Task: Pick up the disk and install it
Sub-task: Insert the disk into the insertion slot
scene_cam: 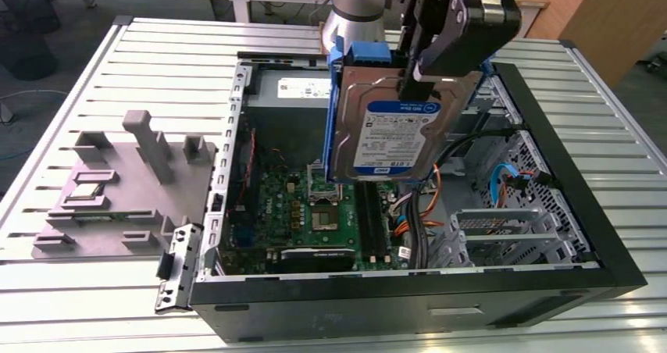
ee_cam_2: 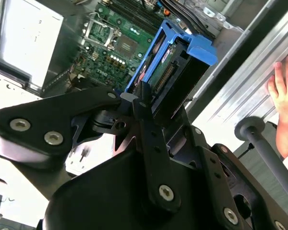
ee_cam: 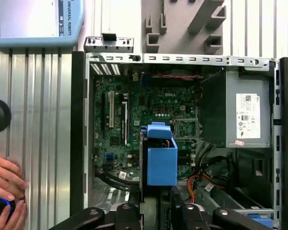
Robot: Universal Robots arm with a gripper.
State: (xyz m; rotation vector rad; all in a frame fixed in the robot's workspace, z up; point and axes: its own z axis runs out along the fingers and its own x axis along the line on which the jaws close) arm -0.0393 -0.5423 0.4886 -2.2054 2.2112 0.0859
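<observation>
One silver disk [scene_cam: 388,126], blue-framed with a white-and-blue label, hangs upright, clamped in the jaws, above the open computer case [scene_cam: 417,306] holding a motherboard [scene_cam: 312,212].

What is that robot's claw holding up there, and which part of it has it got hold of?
The claw holds the disk by its upper end, hanging upright over the open computer case.

The case [scene_cam: 417,314] lies on the desk [scene_cam: 156,64], a fixture [scene_cam: 115,189] beside it at the exterior view's left. The disk [scene_cam: 391,134], gripped in the hand [scene_cam: 443,76], hangs above the motherboard [scene_cam: 312,212].
</observation>
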